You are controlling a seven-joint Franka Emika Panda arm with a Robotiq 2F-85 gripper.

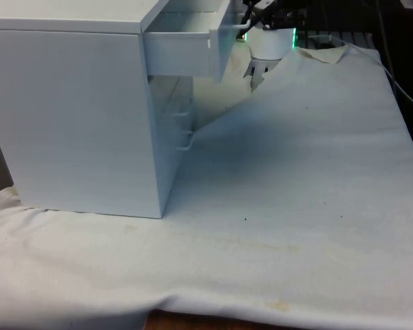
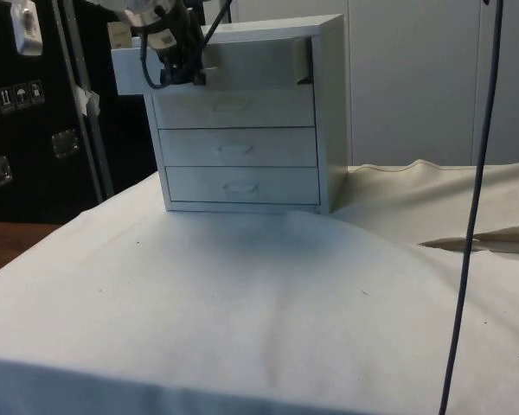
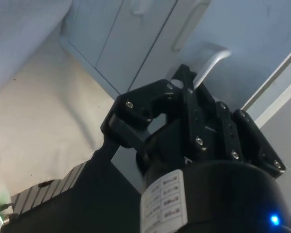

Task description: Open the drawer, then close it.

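Gripper point(image 3: 191, 85) clamping top drawer point(image 1: 186, 45) handle point(image 3: 211, 65), seen from wrist; side view showing drawer standing pulled out of chest point(image 2: 329, 112).

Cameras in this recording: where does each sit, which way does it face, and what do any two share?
Front view: faces the chest of drawers' blank side across the table; gripper at the open top drawer.
Side view: faces the drawer fronts; gripper on the top drawer's handle.
Wrist view: looks along the fingers closed on the handle.
All share the top drawer.
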